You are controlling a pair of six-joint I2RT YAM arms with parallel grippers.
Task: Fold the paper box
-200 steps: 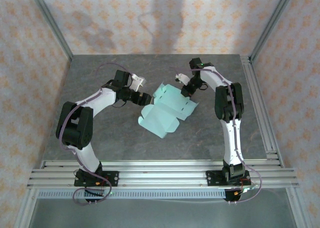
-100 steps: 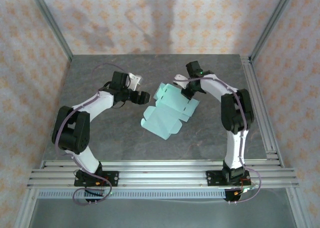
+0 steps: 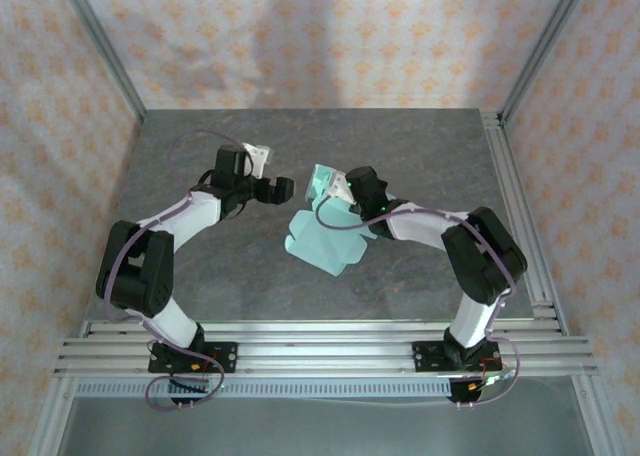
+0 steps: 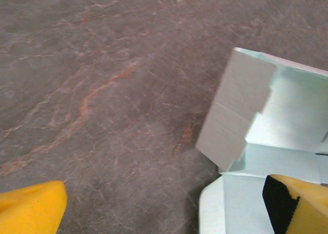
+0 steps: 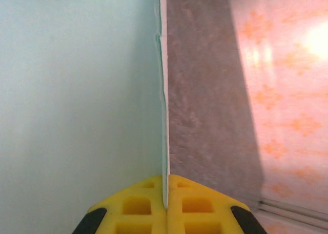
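paper box (image 3: 325, 241) sits mid-table on the grey stone-look table (image 3: 430, 146), between the 2 arms. it is partly folded: most of the mint card lies flat while 1 far panel stands up. right gripper (image 3: 337, 196) is pinched tight on that raised panel's edge. in the right wrist view the paper box (image 5: 77, 90) is edge-on, running straight into the seam between the closed yellow fingers (image 5: 138, 206).

left gripper (image 3: 283, 188) is spread as wide as it goes and holds nothing.

the relation i care about: the box lies just to the right of the left gripper, its long axis running roughly near-to-far as far as i can tell. so the right arm is on it and the left is only beside it.

the left wrist view gives what the overhead can't: a notched side flap (image 4: 236, 108) standing upright. it also shows 1 yellow fingertip (image 4: 300, 203) of the left gripper over the card's near corner; touching or not, i can't tell. i judge that flap is the next fold.
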